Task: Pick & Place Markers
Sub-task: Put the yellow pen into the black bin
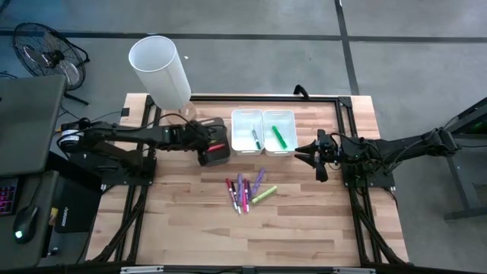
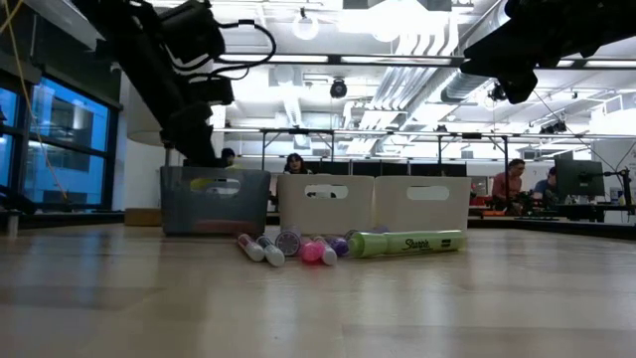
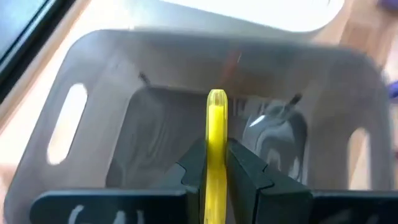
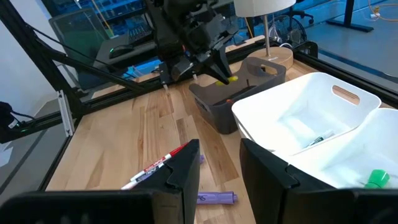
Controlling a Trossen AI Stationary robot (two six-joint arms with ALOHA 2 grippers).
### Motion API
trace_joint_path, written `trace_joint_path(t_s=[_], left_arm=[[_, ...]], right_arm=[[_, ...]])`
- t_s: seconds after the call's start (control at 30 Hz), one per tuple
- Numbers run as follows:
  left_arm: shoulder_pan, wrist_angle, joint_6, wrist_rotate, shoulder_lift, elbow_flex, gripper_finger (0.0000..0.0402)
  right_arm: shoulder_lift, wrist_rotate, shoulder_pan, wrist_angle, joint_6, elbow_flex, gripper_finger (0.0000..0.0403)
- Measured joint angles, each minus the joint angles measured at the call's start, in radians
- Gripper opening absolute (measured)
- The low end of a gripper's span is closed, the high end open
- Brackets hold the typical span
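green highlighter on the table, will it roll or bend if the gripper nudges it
The green highlighter looks like a rigid round barrel lying on its side, so it probably rolls rather than bends. It seems light, and the markers touching one end may get pushed along.

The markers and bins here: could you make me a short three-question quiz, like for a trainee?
1. True or false: the left pincer grips a yellow marker over the dark bin.
2. What colour is the marker in the white bin nearest the right pincer? A red, B green, C yellow.
3. Where do the loose markers lie?

Key: 1 true. 2 B. 3 On the table, in front of the bins.
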Motion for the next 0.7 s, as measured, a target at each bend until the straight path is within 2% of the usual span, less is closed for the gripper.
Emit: trace_joint_path(t_s=[0.27, 0.5, 0.7], left_arm=[[0.058, 0.089, 0.087, 0.100, 0.012, -0.025, 0.0038], [0.067, 0.091, 0.115, 0.120, 0.045, -0.027, 0.0040], [0.067, 0.091, 0.131, 0.137, 0.062, -0.027, 0.0078]], right_arm=[[0.000, 0.000, 0.000, 0.000, 0.000, 0.000, 0.0103], [0.000, 0.000, 0.000, 0.000, 0.000, 0.000, 0.0103], [0.000, 0.000, 0.000, 0.000, 0.000, 0.000, 0.0103]])
